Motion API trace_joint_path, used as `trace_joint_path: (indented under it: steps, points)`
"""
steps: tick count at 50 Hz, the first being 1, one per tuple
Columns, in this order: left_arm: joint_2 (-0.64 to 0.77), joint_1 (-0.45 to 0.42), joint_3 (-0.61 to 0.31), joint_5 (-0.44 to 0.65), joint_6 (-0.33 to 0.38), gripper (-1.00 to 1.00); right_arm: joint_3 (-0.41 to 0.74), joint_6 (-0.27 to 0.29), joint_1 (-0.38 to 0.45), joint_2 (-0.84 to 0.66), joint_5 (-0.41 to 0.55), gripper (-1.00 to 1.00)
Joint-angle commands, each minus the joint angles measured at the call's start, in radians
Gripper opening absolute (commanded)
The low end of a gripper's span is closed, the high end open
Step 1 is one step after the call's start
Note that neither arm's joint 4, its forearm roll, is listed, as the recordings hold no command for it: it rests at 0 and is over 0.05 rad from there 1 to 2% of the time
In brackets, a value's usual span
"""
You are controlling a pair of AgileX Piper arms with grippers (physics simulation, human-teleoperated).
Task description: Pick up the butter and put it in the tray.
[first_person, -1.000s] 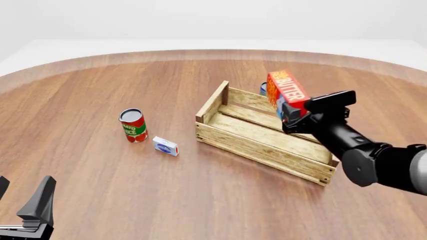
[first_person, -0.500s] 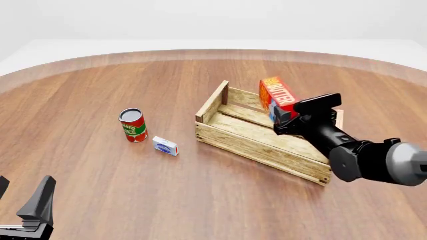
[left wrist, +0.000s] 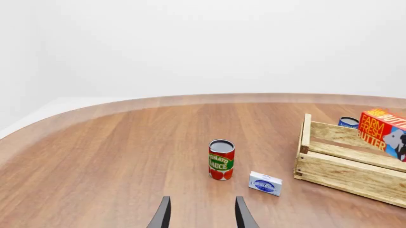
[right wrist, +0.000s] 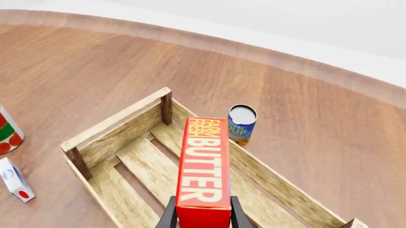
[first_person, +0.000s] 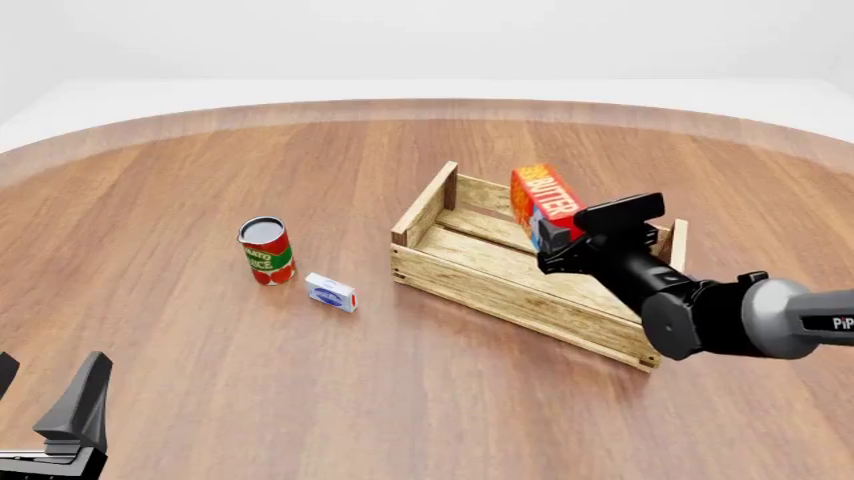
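Upright tomato sauce can (first_person: 267,251), small white-and-blue box (first_person: 330,293) just beside; blue can (right wrist: 242,123).

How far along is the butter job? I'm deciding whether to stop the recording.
Pickup looks done: the right gripper is shut on the butter, holding it tilted over the tray. In hand: lowering it inside. Left: setting it on the slats and letting go. The left gripper hangs open, away from the tray.

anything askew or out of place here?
Nothing damaged or spilled. The red-orange butter carton is tilted, gripped by the right hand over the light-wood slatted tray, as expected mid-placement. The left hand is open.
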State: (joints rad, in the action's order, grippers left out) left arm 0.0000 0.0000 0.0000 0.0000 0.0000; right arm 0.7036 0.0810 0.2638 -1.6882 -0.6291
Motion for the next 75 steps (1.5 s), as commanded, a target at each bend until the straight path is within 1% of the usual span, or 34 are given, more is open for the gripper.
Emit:
trace_joint_path:
  steps: [1, 37, 60, 68, 69, 75]
  points:
    - [0.000, 0.000, 0.000, 0.000, 0.000, 1.00, 0.025, -0.022, 0.004, -0.015, -0.013, -1.00]
    - [0.000, 0.000, 0.000, 0.000, 0.000, 1.00, 0.029, -0.025, 0.001, -0.068, -0.038, -1.00]
    - [0.000, 0.000, 0.000, 0.000, 0.000, 1.00, 0.030, -0.029, -0.003, -0.087, -0.044, -1.00]
    - [0.000, 0.000, 0.000, 0.000, 0.000, 1.00, 0.039, -0.023, -0.006, -0.094, -0.033, -1.00]
    - [0.000, 0.000, 0.000, 0.000, 0.000, 1.00, 0.040, -0.024, -0.007, -0.095, -0.033, 1.00]
    - [0.000, 0.000, 0.000, 0.000, 0.000, 1.00, 0.038, -0.023, -0.006, -0.094, -0.028, 1.00]
